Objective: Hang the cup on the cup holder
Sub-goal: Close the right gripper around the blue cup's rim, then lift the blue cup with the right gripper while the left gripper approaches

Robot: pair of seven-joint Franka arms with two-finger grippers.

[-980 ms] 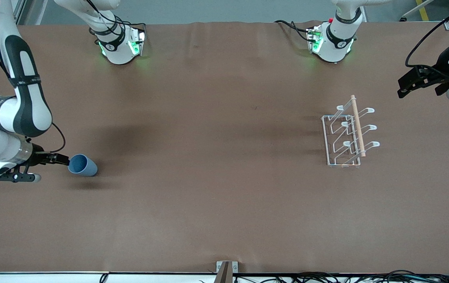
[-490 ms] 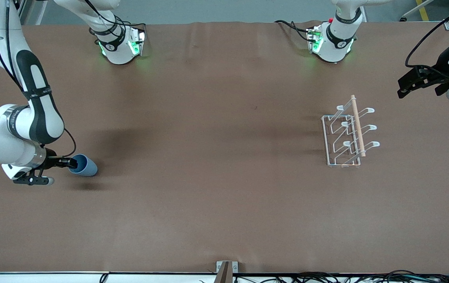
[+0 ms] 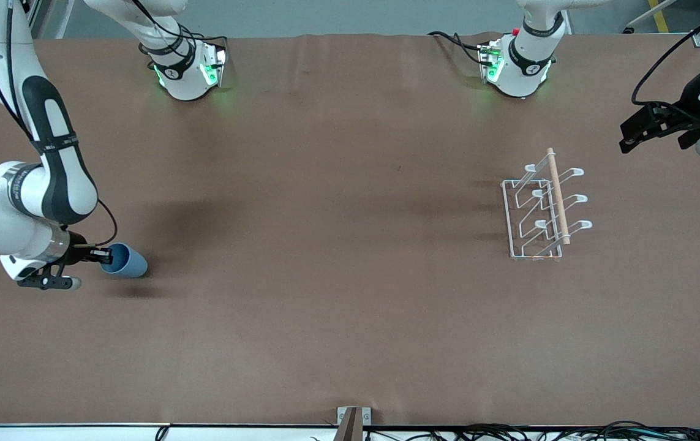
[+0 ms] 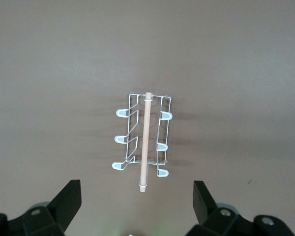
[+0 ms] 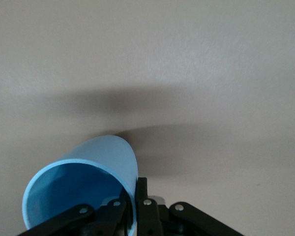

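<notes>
Blue cup (image 3: pixel 124 260), seemingly tilted, pinched by right end effector (image 3: pixel 105 252).

Cup (image 3: pixel 124 260): light blue plastic by its look, smooth, matt, inside and out.
Cup holder (image 3: pixel 536 214): thin white wire, coated and faintly glossy, with flat white loop tips; wooden rod (image 3: pixel 558 196) along its top, pale, unvarnished-looking, smooth.
Table (image 3: pixel 337 294): brown covering, matt, cloth- or paper-like, with faint creases.
Right gripper (image 3: pixel 103 252) and left gripper (image 4: pixel 137 206): black matt plastic fingers; arm shells glossy white.
</notes>
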